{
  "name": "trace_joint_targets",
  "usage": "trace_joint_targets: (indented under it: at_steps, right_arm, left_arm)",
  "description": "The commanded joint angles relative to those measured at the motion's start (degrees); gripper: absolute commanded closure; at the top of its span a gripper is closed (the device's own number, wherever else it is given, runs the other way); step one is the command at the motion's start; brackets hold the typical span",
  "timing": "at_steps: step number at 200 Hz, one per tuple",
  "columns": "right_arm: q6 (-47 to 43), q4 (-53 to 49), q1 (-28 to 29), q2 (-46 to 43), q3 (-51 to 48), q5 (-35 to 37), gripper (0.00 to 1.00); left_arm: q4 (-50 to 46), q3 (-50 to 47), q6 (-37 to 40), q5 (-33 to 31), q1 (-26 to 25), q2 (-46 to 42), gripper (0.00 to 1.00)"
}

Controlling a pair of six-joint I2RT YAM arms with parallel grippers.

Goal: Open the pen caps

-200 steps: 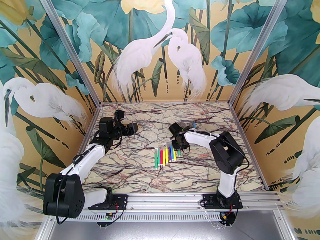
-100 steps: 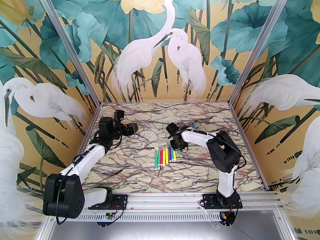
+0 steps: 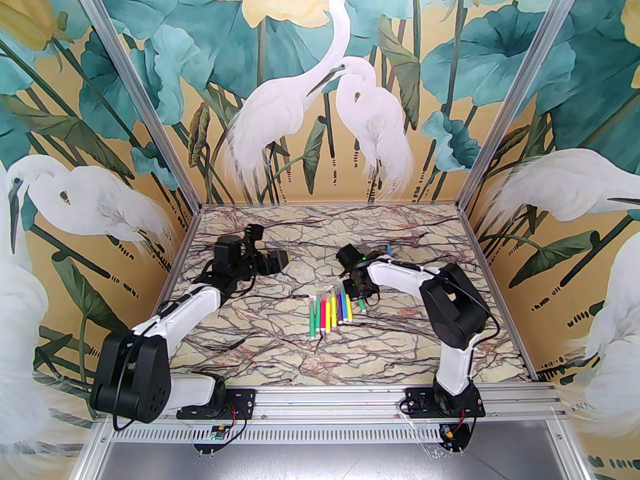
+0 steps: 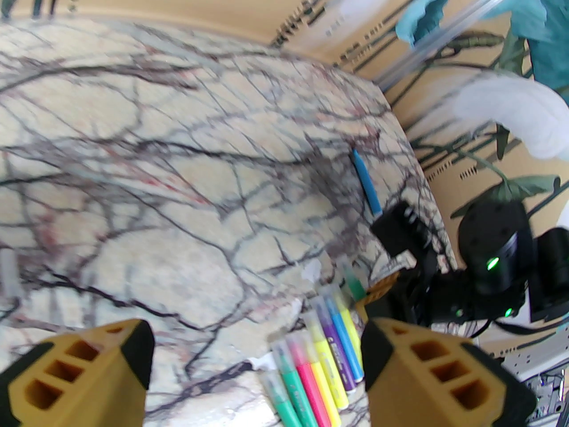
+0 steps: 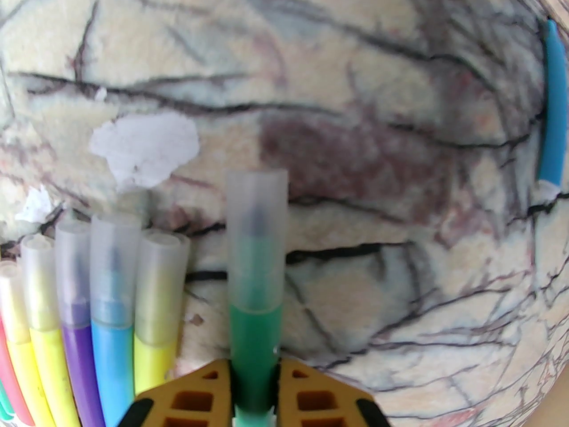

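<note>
The right end effector (image 5: 253,365) hides the lower body of the green pen (image 5: 255,327). The row of pens (image 5: 111,349) is cut off lower left. From above, the pen caps (image 3: 328,299) are too small to tell.

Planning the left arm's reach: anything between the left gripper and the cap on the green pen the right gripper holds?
Nothing visible. Only bare marble table lies between the open left gripper and the clear cap; the right gripper clamps the green pen by its body. The pen row lies alongside, apart.
</note>
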Motion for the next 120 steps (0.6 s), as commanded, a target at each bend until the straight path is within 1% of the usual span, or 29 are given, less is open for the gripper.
trace_joint_targets:
  at_steps: [1,28,58,104,120]
  right_arm:
    - [-2.0,1.8,-0.4,-4.4,-1.4,-2.6,0.88]
    - [-4.0,5.1,-0.8,-7.7,-3.6,-5.9,0.89]
    - [-5.9,9.2,-0.7,-11.2,-6.1,-9.9,0.89]
    - [-7.7,15.3,-0.7,-16.2,-9.8,-16.0,0.89]
    - [-8.2,17.3,-0.7,-18.0,-11.0,-17.8,0.89]
  left_arm:
    - [2.7,3.2,-2.7,-0.7,-2.6,2.9,0.2]
    - [3.9,5.0,-4.6,-0.1,-5.2,6.0,0.2]
    - [5.1,7.1,-5.9,2.1,-7.6,9.3,0.22]
    - [8.5,8.6,-8.8,6.6,-9.5,12.8,0.26]
    - [10.2,8.8,-10.2,9.1,-10.0,13.7,0.27]
